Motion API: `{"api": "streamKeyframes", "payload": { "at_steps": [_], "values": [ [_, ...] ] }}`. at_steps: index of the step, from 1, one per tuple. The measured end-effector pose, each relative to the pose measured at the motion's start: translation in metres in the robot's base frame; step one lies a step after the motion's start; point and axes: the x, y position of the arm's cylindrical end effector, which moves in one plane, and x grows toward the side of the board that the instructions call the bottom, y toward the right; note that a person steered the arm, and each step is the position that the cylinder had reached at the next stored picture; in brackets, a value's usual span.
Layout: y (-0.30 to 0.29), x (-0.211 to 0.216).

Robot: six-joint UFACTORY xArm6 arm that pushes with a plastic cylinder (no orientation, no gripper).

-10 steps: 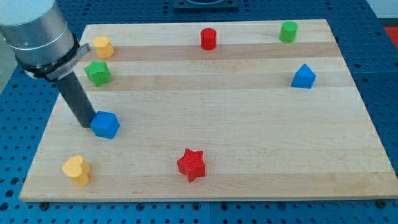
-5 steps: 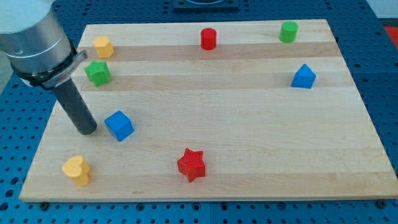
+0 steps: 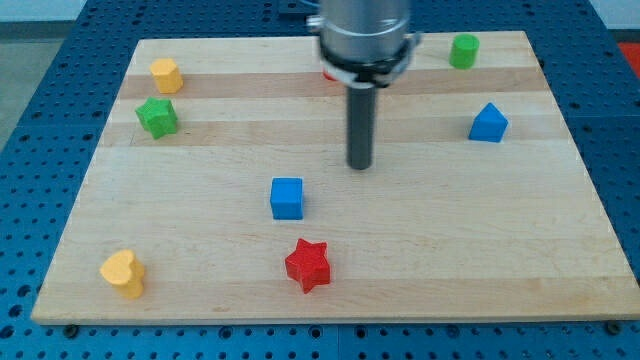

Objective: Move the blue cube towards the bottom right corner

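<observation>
Standing clear of every block, the rod's tip (image 3: 360, 166) moves just above the wooden board (image 3: 560, 250), up and to the right of the blue cube (image 3: 287, 198); it holds nothing and touches nothing. The cube sits left of centre, just above the red star (image 3: 308, 264), well apart from the bottom right corner. Pushing that way likely requires the tip on the cube's upper-left side. Blocks look smooth and matte; the board shows pale grain stripes.

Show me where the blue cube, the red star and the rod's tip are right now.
blue cube (image 3: 287, 198): camera view, middle of its front and top faces.
red star (image 3: 308, 264): camera view, centre of its top.
my tip (image 3: 360, 166): camera view, the rod's very lower end, up-right of the cube, apart.
</observation>
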Motion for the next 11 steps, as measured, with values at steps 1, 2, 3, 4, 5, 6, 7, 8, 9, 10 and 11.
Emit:
{"api": "streamKeyframes", "payload": {
  "at_steps": [1, 2, 3, 4, 5, 6, 7, 8, 9, 10, 11],
  "values": [
    [-0.015, -0.017],
    [-0.064, -0.022],
    [-0.103, -0.022],
    [-0.146, -0.014],
    [-0.181, -0.012],
    [-0.151, 0.031],
    [-0.151, 0.031],
    [-0.145, 0.031],
    [-0.14, 0.04],
    [-0.14, 0.045],
    [-0.14, 0.048]
  ]
}}
